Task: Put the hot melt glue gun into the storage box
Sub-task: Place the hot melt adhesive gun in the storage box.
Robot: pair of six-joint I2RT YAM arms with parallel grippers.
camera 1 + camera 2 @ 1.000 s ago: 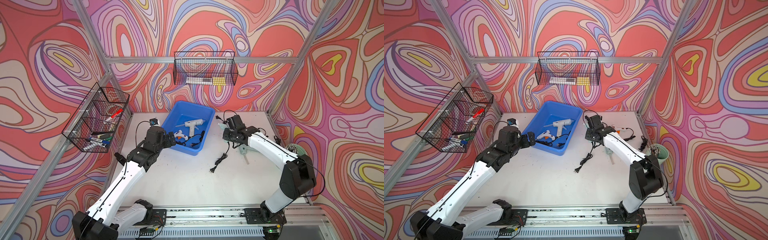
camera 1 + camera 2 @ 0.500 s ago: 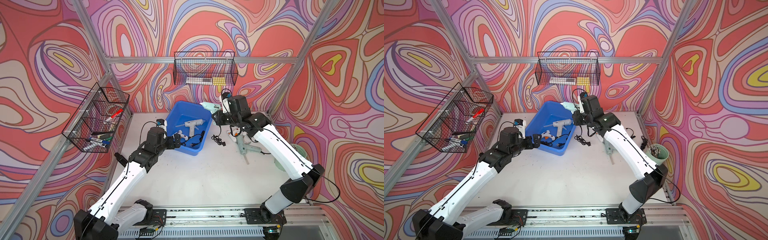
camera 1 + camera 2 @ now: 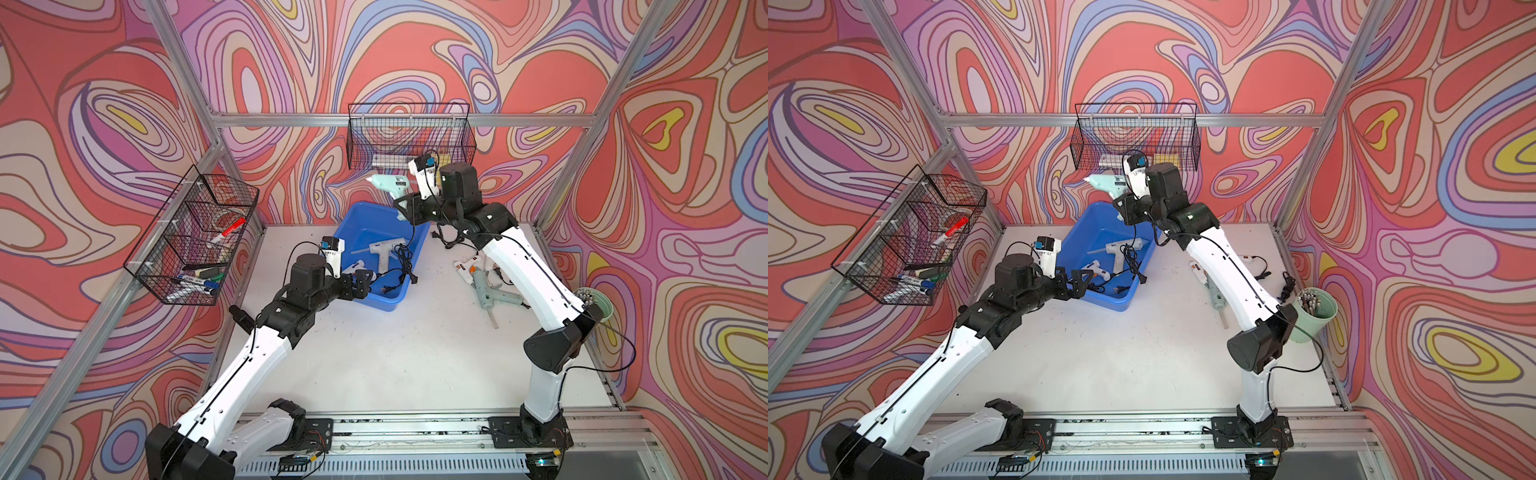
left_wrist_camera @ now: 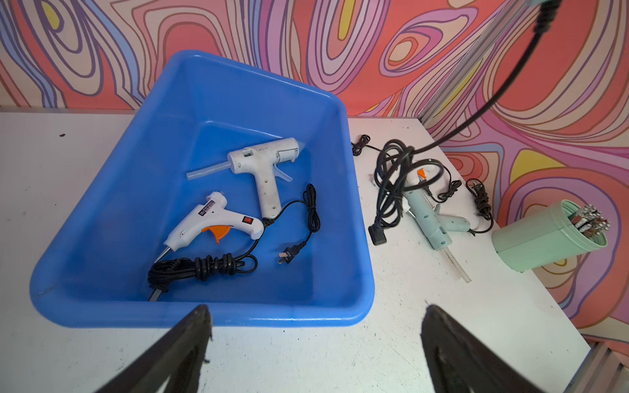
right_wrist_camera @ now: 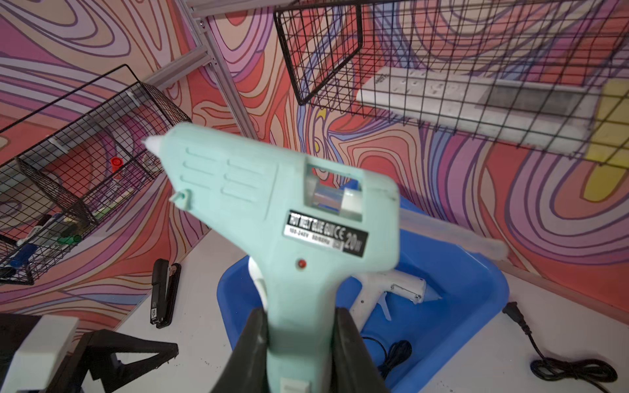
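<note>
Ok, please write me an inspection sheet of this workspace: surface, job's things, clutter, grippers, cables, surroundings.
Surface: white table, small specks.
Job's things: mint-green glue gun held aloft at the far end of the blue storage box; large white glue gun and small white glue gun lie inside.
Clutter: second mint-green glue gun, green cup, black stapler on the table.
Grippers: left gripper open, empty, near the box's rim; right gripper shut on the held gun's handle.
Cables: black cord hangs from the held gun; coiled cord in the box.
Surroundings: back wire basket, side wire basket on patterned walls.

I note glossy white plastic link shells, matte black joint housings, and thin black cables looping outside both arms.
</note>
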